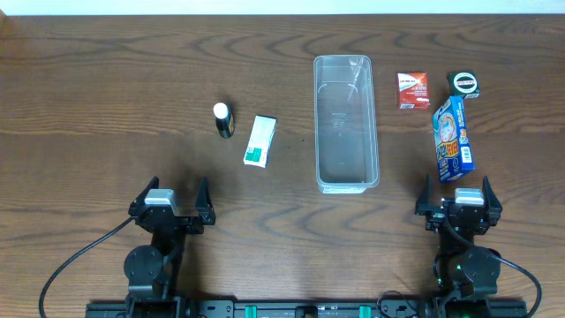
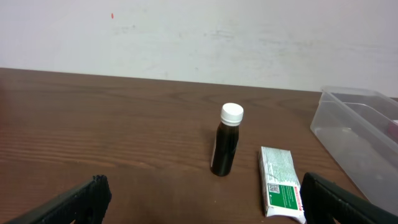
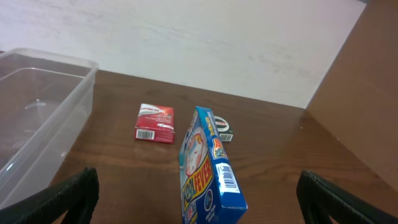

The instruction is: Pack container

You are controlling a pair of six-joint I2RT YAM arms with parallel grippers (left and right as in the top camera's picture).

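At table centre the container [image 1: 317, 124] stands empty; left gripper [image 1: 174, 190] and right gripper [image 1: 456, 187] both gape, holding nothing, so the right gripper should approach the nearby blue box [image 1: 453, 140] squarely across its thin faces.

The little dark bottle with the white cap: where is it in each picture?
Overhead: dark bottle left of centre, beside the green-and-white box.
Left wrist: middle, standing upright.
Right wrist: not in it.
Shared landmark: the clear container, in all three.
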